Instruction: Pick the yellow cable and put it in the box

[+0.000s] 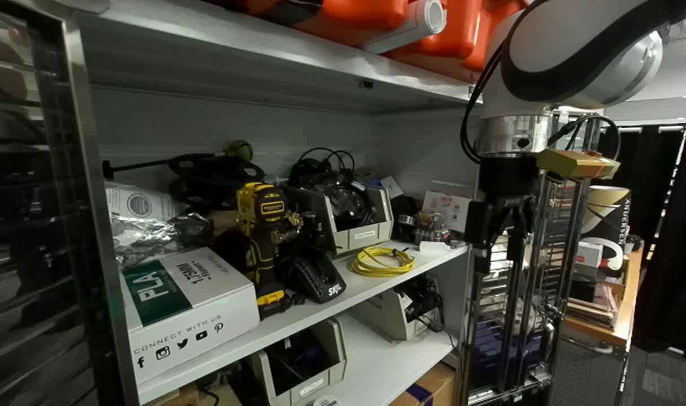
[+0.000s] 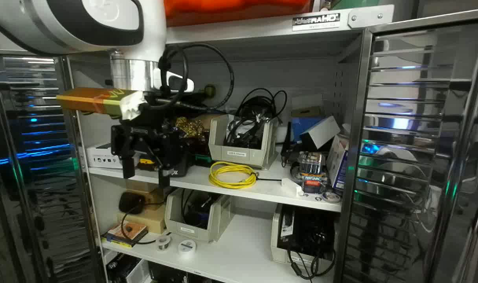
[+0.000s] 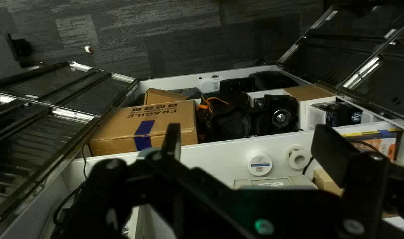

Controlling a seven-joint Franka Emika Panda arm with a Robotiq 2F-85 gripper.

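Observation:
A coiled yellow cable [image 1: 379,271] lies flat on the middle shelf near its front edge; it shows in both exterior views [image 2: 232,184]. Right behind it stands a grey open bin [image 1: 371,235] full of black cables, with a white label, also in both exterior views [image 2: 245,156]. My gripper [image 1: 497,256] is open and empty, fingers pointing down, in front of the cabinet and apart from the cable. In an exterior view the gripper [image 2: 146,176] appears left of the cable. In the wrist view the open fingers [image 3: 248,142] hold nothing, and the cable is out of view.
Grey bins stand on the lower shelf [image 2: 195,232] [image 2: 280,251]. A yellow drill [image 1: 261,225], a SKIL tool [image 1: 320,276] and a white filament box [image 1: 190,310] share the cable's shelf. Batteries [image 2: 311,169] sit opposite. An upper shelf [image 1: 264,39] overhangs; metal doors [image 2: 412,157] flank the cabinet.

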